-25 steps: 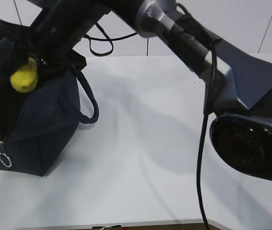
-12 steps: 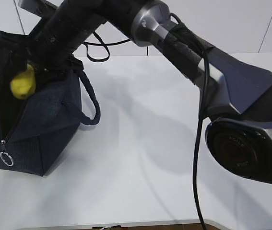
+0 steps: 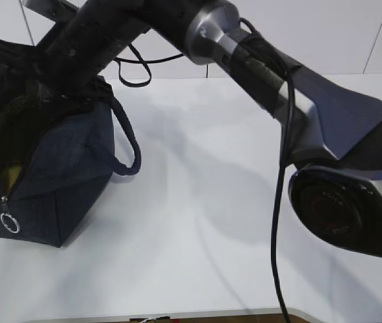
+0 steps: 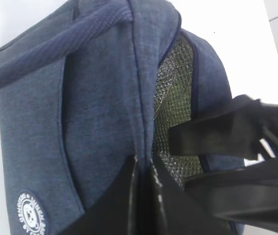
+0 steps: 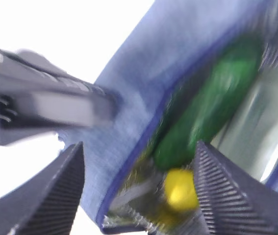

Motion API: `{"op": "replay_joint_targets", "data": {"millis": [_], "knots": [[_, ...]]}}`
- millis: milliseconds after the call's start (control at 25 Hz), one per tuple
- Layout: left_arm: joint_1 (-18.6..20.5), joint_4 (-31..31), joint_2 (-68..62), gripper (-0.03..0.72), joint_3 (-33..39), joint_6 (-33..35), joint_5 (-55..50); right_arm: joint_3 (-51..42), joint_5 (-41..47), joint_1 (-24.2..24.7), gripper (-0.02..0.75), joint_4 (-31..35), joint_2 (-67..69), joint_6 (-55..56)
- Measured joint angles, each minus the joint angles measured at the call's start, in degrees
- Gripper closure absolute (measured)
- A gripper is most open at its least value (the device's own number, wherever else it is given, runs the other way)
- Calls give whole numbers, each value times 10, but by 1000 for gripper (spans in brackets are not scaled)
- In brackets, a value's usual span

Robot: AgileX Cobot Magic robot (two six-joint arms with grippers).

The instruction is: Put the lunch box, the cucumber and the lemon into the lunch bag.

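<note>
The lunch bag [image 3: 49,161] stands at the left edge of the exterior view on the white table [image 3: 204,202], its zipper slit gaping down the near face with the silver ring pull [image 3: 7,223] hanging at the bottom of the slit; one loop handle [image 3: 126,145] droops off its right side. The right arm [image 3: 244,47] crosses the frame from the lower right to the upper left and ends over the top of the bag, so its gripper is hidden there.

In the right wrist view the right gripper [image 5: 139,191] has its two ribbed fingers [image 5: 50,196] spread wide apart with nothing between them; it has let go. Through the gap, low in the centre of that frame, the lemon [image 5: 180,188] lies inside the bag, just below the end of the cucumber [image 5: 202,112], which runs up towards the upper right; beside the cucumber at the right edge shows a pale glassy surface, the lunch box [image 5: 256,127], though blur leaves its outline unclear.

In the left wrist view the left gripper [image 4: 145,169] sits at the bottom centre, its jaws pressed together on the bag's upper edge beside the silvery lining [image 4: 175,112], holding the mouth open.
</note>
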State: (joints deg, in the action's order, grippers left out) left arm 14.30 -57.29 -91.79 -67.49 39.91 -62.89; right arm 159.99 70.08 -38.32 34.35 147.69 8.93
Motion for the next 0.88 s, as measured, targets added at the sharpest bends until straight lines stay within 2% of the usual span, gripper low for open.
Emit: {"op": "replay_joint_targets", "data": {"millis": [200,360,680,880], "knots": [[0,0,0,703,0,3,0,49,15,6,192,2,0,-8],[0,0,0,703,0,3,0,80,17,8,192,-40,0,-9],[0,1,0,703,0,3,0,82,21,10,237,-97,-1,-12],[0,9,0,703,0,3,0,82,23,10,241,-106,-11,-23]]}}
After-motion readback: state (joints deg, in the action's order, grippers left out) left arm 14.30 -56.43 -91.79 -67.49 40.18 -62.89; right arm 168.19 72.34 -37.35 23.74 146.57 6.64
